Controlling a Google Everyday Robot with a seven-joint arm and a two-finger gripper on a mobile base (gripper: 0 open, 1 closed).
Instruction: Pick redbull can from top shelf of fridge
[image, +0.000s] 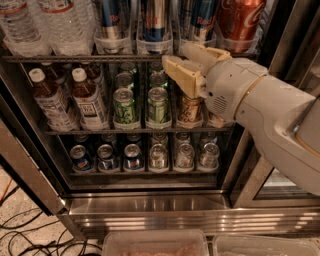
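Water bottles fill the left end of the top shelf, and a cola can stands at its right end. I see the redbull can just left of the cola. My gripper sits at the shelf's front edge, just below that can. Its fingers are parted and hold nothing. Green cans stand on the shelf beneath.

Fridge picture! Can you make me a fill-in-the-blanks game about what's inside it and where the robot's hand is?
The Coca-Cola can on the top shelf is ___ in colour.
In the front row beside it stand ___ redbull cans.
The bottles on the shelf below have ___ caps.
The gripper, open and empty, has its tips level with the ___ shelf.
Missing words: red; three; white; top.
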